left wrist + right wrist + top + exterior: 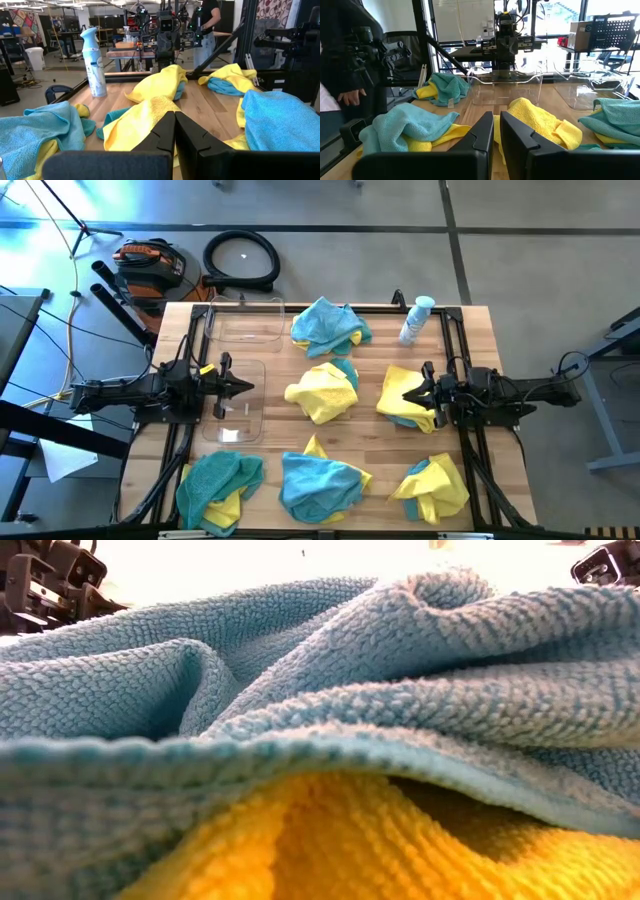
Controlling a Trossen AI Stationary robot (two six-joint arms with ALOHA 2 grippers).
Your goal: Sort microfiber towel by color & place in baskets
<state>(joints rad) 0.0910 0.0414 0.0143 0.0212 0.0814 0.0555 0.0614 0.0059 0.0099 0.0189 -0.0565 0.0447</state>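
Note:
Yellow and teal microfiber towels lie in several crumpled piles on the wooden table: far centre, centre, right, and three along the near edge. Two clear baskets stand at the left, one far and one in the middle. My left gripper hangs level over the middle basket, shut. My right gripper hangs level above the right pile, shut but for a narrow slit, with nothing in it. The low view is filled by a teal towel lying over a yellow one.
A white-and-blue spray bottle stands at the far right of the table. Bare wood shows between the piles. Black frame rails run along the table's edges. A person stands beyond the table; a person's hand shows off the table's near side.

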